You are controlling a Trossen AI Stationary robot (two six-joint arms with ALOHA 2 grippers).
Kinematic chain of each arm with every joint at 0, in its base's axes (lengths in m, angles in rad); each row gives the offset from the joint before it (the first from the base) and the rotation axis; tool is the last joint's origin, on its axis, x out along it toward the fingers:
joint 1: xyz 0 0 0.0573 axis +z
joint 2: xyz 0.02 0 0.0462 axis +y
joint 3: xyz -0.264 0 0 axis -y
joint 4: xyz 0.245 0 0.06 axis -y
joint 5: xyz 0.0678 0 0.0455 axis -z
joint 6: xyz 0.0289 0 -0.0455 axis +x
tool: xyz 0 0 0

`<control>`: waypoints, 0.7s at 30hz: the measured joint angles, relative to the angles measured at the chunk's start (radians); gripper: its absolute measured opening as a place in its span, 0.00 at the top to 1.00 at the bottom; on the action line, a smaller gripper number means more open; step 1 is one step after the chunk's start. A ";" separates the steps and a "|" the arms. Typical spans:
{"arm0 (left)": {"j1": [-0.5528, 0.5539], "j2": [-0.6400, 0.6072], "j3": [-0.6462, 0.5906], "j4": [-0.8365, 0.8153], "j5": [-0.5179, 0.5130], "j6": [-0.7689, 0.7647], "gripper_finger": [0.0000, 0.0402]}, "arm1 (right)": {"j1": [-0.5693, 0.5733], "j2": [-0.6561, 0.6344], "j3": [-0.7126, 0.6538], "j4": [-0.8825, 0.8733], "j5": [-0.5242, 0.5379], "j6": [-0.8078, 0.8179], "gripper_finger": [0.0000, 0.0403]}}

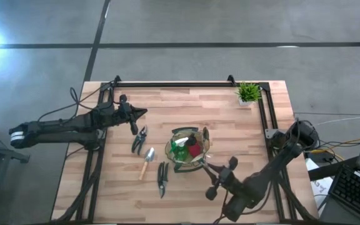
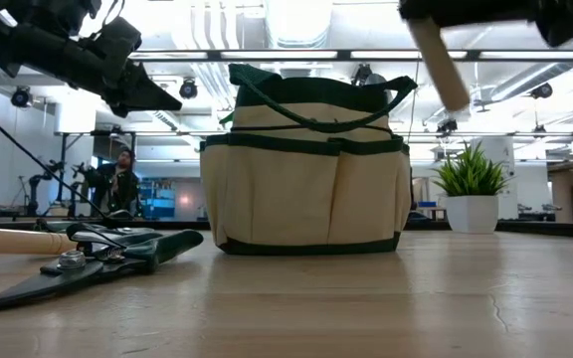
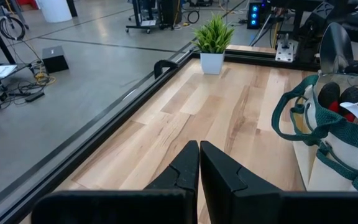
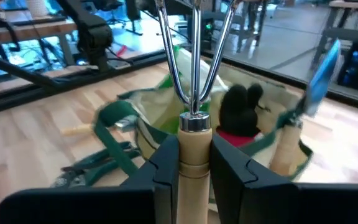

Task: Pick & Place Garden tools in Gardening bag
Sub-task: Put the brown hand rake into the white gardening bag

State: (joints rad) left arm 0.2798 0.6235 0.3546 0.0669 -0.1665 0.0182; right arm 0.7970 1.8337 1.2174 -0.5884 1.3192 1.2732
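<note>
From above, the bag (image 1: 188,150) sits near the middle of the table (image 1: 230,119), with a green bottle (image 1: 180,149) and a red-and-black piece (image 1: 194,150) inside it. The right gripper (image 1: 212,177) is just beside the bag's near rim, pinching the wooden handle of a rake. The left gripper (image 1: 144,112) hangs over the table well apart from the bag, fingers pressed together and holding nothing. Below and beside it lie a pair of shears (image 1: 139,140), a trowel (image 1: 147,161) and a second pair of shears (image 1: 162,177). A potted plant (image 1: 249,92) stands at the far corner, well away from both grippers.

From table height, the bag (image 2: 306,174) stands upright with its loop handles (image 2: 311,109) raised. The rake's handle (image 2: 438,62) slants down above the bag's side. Dark shears (image 2: 88,264) and a wooden handle (image 2: 18,239) lie on the table to one side, under the left arm. The plant (image 2: 471,184) stands behind the bag.

In the left wrist view, its fingers (image 3: 188,171) meet with no gap, empty. The bag (image 3: 334,137) is off to the side ahead, the plant (image 3: 213,40) farther on.

In the right wrist view, the gripper (image 4: 194,165) clamps the rake (image 4: 194,74) just below its metal collar, prongs pointing ahead over the open bag (image 4: 166,118). Inside the bag show the red-and-black piece (image 4: 238,109) and another wooden handle (image 4: 284,146).
</note>
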 joint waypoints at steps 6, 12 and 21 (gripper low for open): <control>0.000 0.000 0.000 -0.003 0.000 0.000 0.95 | -0.012 0.038 -0.018 0.003 0.040 0.014 0.88; 0.000 0.000 0.000 -0.004 0.000 0.000 0.95 | -0.045 0.052 -0.065 0.006 0.120 0.094 0.88; 0.000 0.000 0.000 -0.003 0.000 0.000 0.95 | -0.083 0.052 -0.101 0.139 0.176 0.032 0.88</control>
State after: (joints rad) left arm 0.2798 0.6239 0.3546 0.0635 -0.1665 0.0185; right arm 0.7144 1.8854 1.1164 -0.4491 1.4949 1.3051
